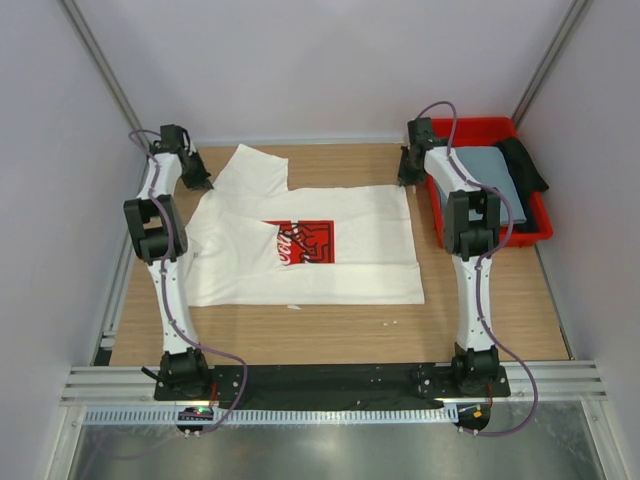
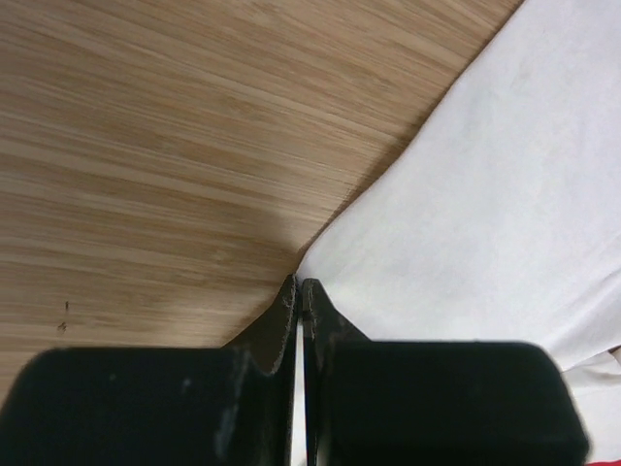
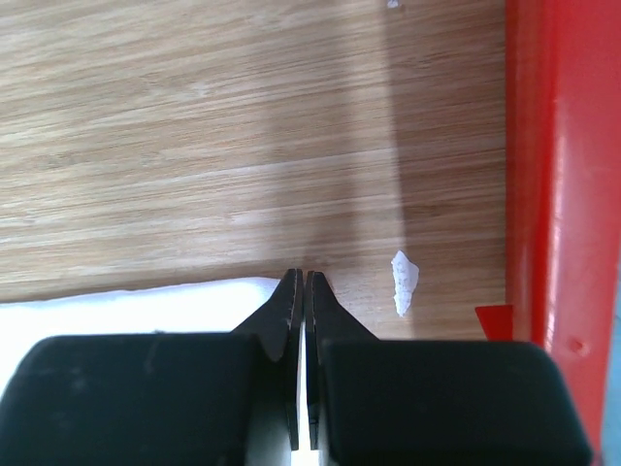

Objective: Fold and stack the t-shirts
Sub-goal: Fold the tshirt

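Note:
The white t-shirt (image 1: 350,262) with a red square print (image 1: 300,242) lies spread on the wooden table, one sleeve (image 1: 250,168) reaching toward the back. My left gripper (image 1: 197,182) is at its far left edge, shut, with a sliver of white cloth (image 2: 485,194) pinched between the tips (image 2: 299,283). At the shirt's far right corner sits my right gripper (image 1: 407,178), also shut (image 3: 304,275), with white cloth (image 3: 146,296) showing between its jaws. The grey-blue t-shirt (image 1: 490,175) lies in the red bin.
The red bin (image 1: 545,232) stands at the back right, its wall (image 3: 553,194) close beside my right gripper. A black item (image 1: 525,165) lies in the bin too. A small white scrap (image 3: 404,282) rests on the wood near the bin. Walls enclose the table.

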Available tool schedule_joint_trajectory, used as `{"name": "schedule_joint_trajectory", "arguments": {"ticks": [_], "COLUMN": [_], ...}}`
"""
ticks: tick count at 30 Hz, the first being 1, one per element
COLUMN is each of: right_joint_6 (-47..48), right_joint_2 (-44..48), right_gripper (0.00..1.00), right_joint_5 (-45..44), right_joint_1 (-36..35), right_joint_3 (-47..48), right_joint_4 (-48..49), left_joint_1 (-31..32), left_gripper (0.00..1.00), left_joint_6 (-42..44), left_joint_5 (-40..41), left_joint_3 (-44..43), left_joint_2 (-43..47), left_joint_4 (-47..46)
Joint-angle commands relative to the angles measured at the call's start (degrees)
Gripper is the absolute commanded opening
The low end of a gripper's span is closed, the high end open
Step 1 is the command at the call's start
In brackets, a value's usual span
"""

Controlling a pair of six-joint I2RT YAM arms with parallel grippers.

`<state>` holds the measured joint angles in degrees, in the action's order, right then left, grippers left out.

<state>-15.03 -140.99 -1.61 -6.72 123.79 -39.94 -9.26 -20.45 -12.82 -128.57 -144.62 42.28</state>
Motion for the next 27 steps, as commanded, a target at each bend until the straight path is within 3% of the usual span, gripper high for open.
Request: {"name": "schedule_joint_trajectory", "arguments": {"ticks": [1,13,27], "right_joint_6": [-0.4,-0.1,-1.3], "right_joint_2": [6.8,9.9,16.5], "right_gripper": [0.01,0.01,0.01], "right_joint_5": [-1.6,-3.1,-3.1], "right_joint_1": [0.1,0.2,0.1], "right_joint_3": [-0.1,-1.2,-9.8], "right_joint_4": [0.6,-1.5,-2.3], "left_joint_1": [-0.7,-0.8,-0.7], "left_gripper": [0.0,0.0,0.0], "left_joint_6": [1.1,1.2,0.7], "left_joint_5": [2.6,3.8,8.2], "left_joint_3": [-0.7,1.4,5.4], "left_joint_2": [5.9,10.3,15.6], "left_joint_4": [2.5,3.2,4.5]}}
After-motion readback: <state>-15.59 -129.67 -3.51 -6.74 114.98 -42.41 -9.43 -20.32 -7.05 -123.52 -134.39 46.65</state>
